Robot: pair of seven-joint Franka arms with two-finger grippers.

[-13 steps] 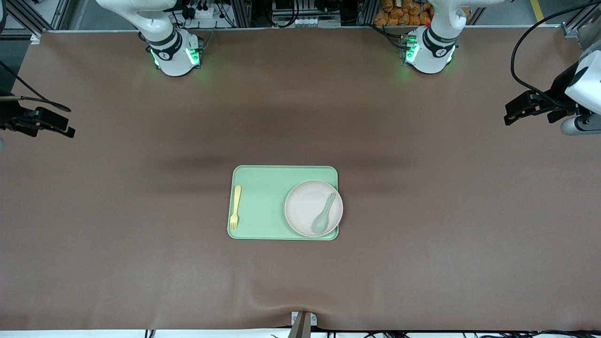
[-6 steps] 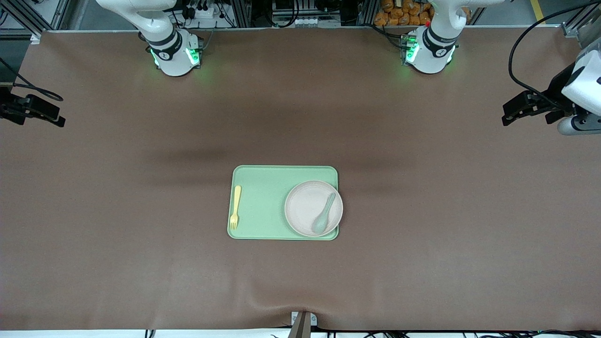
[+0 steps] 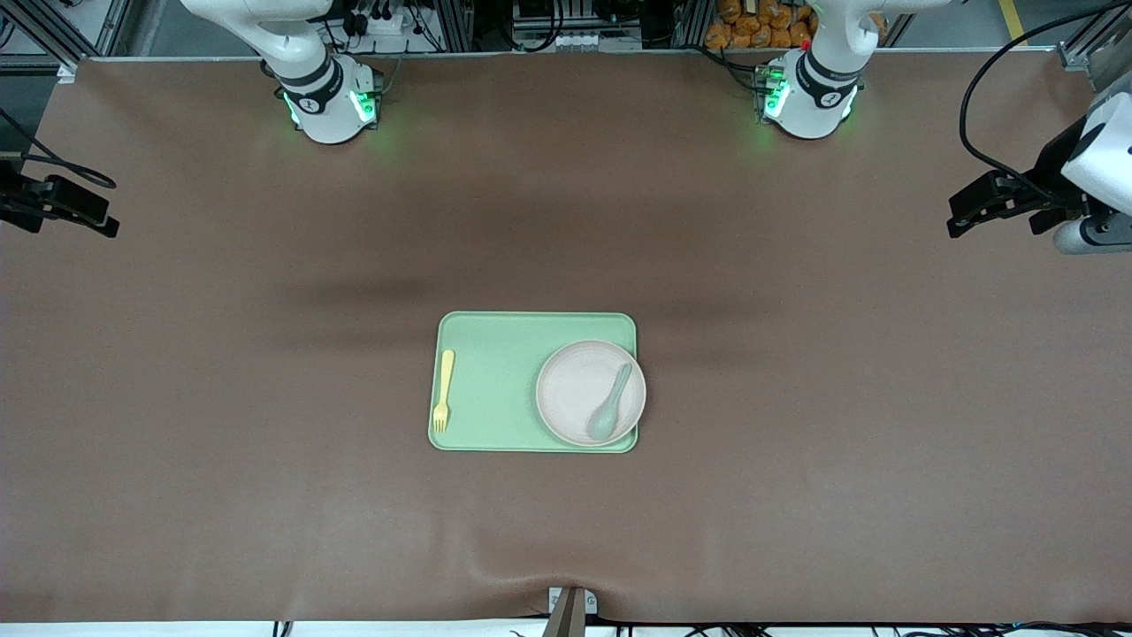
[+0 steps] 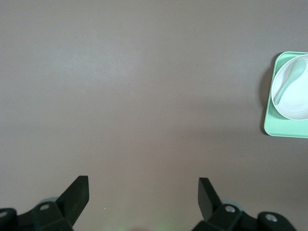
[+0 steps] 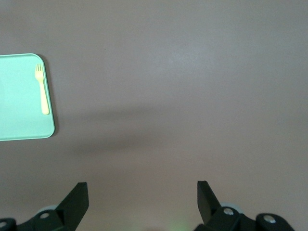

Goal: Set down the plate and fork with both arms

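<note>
Seen only from front: plate (image 3: 590, 392) and fork (image 3: 443, 388) together on tray (image 3: 504, 354). Left gripper (image 4: 143, 190), right gripper (image 5: 142, 192): wide, empty.

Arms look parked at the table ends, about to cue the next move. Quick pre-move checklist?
1. Plate on tray: ok.
2. Fork on tray, at the edge toward the right arm's end: ok.
3. Spoon lies in the plate: not ok if the plate must be bare.
4. Left pincer open, empty, over bare table: ok.
5. Right pincer open, empty, over bare table: ok.
</note>
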